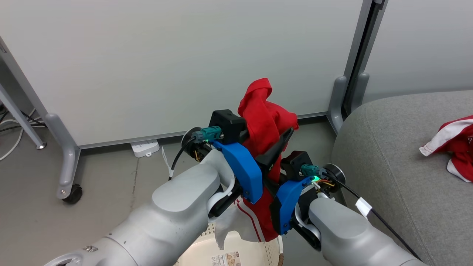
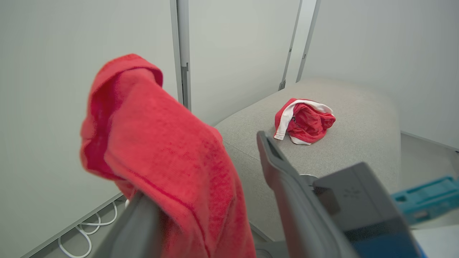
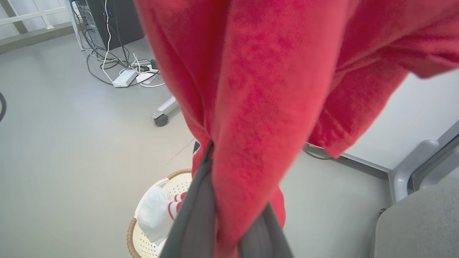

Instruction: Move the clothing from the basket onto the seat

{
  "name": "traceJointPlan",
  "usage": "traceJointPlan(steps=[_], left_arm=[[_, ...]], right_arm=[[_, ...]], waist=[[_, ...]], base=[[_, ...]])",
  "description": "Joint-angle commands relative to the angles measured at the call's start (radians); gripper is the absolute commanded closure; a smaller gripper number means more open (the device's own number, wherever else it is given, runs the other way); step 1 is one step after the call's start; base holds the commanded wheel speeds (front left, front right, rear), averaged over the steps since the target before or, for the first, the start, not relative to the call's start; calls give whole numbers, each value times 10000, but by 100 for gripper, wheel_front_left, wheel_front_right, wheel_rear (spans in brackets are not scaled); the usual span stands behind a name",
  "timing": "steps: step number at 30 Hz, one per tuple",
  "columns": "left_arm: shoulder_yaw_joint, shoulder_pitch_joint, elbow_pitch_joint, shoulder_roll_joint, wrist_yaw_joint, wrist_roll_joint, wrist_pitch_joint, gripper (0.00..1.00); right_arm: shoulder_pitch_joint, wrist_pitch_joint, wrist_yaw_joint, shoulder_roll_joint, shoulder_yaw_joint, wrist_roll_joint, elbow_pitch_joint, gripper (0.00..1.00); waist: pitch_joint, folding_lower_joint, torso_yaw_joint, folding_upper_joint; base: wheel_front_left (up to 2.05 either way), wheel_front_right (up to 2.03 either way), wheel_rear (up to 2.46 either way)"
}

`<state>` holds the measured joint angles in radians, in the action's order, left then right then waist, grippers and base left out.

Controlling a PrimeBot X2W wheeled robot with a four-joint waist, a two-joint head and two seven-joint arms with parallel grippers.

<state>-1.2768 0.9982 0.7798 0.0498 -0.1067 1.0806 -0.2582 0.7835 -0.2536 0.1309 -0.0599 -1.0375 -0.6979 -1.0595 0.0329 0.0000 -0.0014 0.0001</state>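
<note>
Pale wall panels [image 1: 184,55] behind, grey floor [image 1: 103,184] below. Grey seat [image 1: 388,166] at right. On floor beneath arms, basket [image 3: 143,247]. Above basket, hanging garment [image 1: 264,118], red, white-striped lower end dangling over it. On seat, second garment [image 2: 304,120], red, crumpled. At arm tips, right end effector [image 3: 229,200] clenched on hanging garment; left end effector [image 2: 200,172] released, fabric draped over one finger.

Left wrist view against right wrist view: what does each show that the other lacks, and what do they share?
Left wrist, of the two: a second garment lying bunched on top of the seat. Right wrist, of the two: the basket on the floor below, a white, red-striped part of the held garment hanging over it, and a caster. Both: the held garment close up, some of the seat, and pale wall panels.
</note>
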Motion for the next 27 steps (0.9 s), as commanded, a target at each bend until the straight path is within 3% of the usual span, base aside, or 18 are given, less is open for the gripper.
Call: traceJointPlan(steps=[1, 7, 13, 21, 27], left_arm=[[-44, 106, 35, 17, 58, 37, -65, 0], [208, -207, 212, 17, 162, 7, -80, 0], [1565, -1285, -261, 423, 255, -1035, -71, 0], [3908, -3717, -2136, 1282, 632, -3093, -72, 0], [5631, -5697, -3386, 1566, 728, -4648, -72, 0]], right_arm=[[187, -44, -3, 48, -36, -54, -34, 100], [231, -98, -3, 52, -137, -174, -79, 100], [182, -116, -3, -128, -105, -262, -87, 100], [21, -123, -3, -341, 148, -208, 85, 100], [-85, -124, -3, -489, 468, 10, 259, 100]], waist=[[4, 0, 3, -1], [3, 0, -9, -1], [-60, 0, 54, -1], [-132, 0, 121, -1], [-210, 0, 182, -1]], base=[[0, 0, 0], [0, 0, 0], [0, 0, 0], [0, 0, 0], [0, 0, 0]])
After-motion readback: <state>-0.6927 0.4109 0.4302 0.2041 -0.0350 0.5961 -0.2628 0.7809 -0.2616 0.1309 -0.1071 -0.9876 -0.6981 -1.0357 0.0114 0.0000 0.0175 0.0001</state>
